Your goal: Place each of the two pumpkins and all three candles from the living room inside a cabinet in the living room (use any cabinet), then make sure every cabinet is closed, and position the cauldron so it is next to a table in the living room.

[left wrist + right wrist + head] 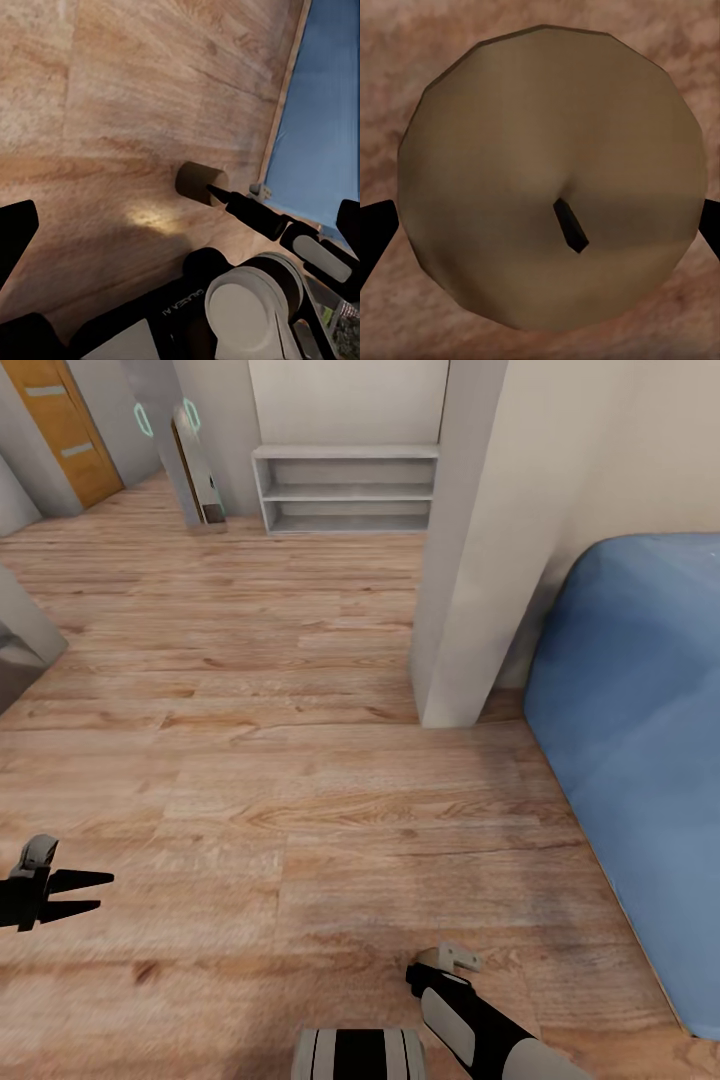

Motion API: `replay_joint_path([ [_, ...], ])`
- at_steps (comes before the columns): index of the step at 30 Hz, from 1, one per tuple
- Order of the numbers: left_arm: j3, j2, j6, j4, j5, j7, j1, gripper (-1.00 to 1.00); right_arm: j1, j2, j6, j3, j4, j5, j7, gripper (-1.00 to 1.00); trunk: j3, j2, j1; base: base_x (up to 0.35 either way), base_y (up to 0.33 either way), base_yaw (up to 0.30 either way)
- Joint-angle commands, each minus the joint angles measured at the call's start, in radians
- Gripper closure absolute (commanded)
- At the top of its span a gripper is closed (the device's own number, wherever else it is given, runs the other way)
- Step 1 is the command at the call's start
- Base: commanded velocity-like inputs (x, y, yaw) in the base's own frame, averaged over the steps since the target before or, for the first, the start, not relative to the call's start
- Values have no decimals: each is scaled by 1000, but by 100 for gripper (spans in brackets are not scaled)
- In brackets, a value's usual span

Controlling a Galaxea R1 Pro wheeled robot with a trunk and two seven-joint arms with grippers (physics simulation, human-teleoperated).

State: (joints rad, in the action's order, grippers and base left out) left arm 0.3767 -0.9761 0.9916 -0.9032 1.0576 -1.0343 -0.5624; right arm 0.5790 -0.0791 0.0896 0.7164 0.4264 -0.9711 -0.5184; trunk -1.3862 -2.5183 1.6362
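Note:
A tan candle [547, 150] with a short dark wick sits between my right gripper's [540, 232] two black fingertips, flat top towards the right wrist camera; the gripper is shut on it. The left wrist view shows the same candle [196, 181] from the side, above the wooden floor, with a black finger [244, 206] of the right gripper against it. In the head view my right arm [455, 1015] is tucked low near the bottom edge and hides most of the candle. My left gripper [85, 893] hangs open at the left edge with nothing in it. Pumpkins, cabinet and cauldron are out of view.
A blue cushioned piece of furniture [640, 740] fills the right side. A pale wall corner [465, 610] juts out ahead. A white open shelf unit [345, 490] stands against the far wall, an orange door [65, 425] at far left. Wooden floor [250, 760] lies ahead.

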Motion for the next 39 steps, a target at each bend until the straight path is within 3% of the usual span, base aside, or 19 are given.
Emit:
replay_joint_path([
  [1, 5, -1, 4, 1, 4, -5, -2, -100, 1, 1, 5, 8, 2, -2, -8, -100, -1, 0, 0, 0, 0, 0],
  [28, 5, -1, 4, 3, 4, -7, -2, -100, 1, 1, -7, 8, 2, -4, -8, -100, -8, -1, 1, 0, 0, 0],
  [29, 5, -1, 4, 3, 4, -7, -2, -100, 1, 1, -7, 8, 2, -4, -8, 100, -8, -1, 1, 0, 0, 0],
  [39, 17, 1, 4, 3, 4, -8, -1, -100, 1, 1, -8, 8, 2, -3, -8, 100, -8, -1, 1, 0, 0, 0],
])
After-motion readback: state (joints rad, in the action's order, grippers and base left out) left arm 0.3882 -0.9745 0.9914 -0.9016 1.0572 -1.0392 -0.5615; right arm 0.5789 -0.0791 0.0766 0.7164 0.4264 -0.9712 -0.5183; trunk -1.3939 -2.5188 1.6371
